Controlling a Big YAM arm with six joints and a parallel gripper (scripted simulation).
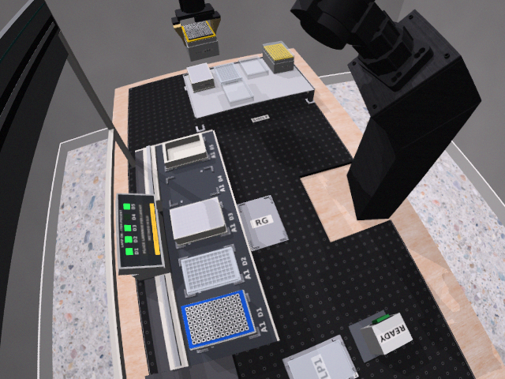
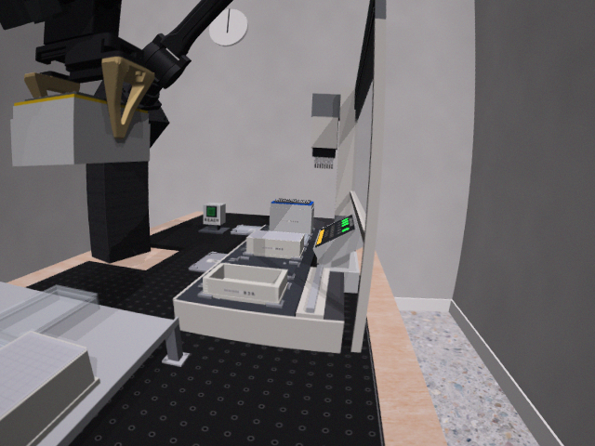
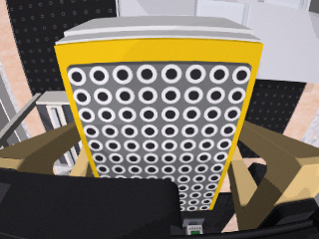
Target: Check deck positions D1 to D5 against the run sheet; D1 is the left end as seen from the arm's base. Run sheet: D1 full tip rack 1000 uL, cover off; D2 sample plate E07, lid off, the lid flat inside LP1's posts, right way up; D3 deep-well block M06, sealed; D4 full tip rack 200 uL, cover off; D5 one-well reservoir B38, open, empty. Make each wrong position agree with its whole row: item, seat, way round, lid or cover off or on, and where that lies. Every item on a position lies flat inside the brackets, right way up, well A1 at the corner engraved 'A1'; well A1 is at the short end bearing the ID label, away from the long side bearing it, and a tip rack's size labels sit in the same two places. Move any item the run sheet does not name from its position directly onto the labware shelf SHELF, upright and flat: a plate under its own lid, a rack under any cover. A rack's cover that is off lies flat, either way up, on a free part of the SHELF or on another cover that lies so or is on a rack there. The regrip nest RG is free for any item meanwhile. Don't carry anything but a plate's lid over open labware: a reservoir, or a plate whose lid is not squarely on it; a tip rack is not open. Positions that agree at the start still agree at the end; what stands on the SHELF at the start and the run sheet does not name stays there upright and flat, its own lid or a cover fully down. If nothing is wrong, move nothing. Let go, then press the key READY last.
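Note:
My gripper is shut on a yellow-rimmed tip rack without a cover. It holds the rack high in the air above the shelf's left end, as the exterior view also shows. On the deck, D1 holds a blue-rimmed tip rack, cover off. D2 holds a clear well plate. D3 holds a sealed deep-well block. D4 is bare. D5 holds an open, empty reservoir. The LP1 pad sits at the front.
The shelf carries a second yellow tip rack under a clear cover, a sealed block, a plate and clear lids or covers. The RG nest is bare. The READY key stands front right. The arm's base column rises at right.

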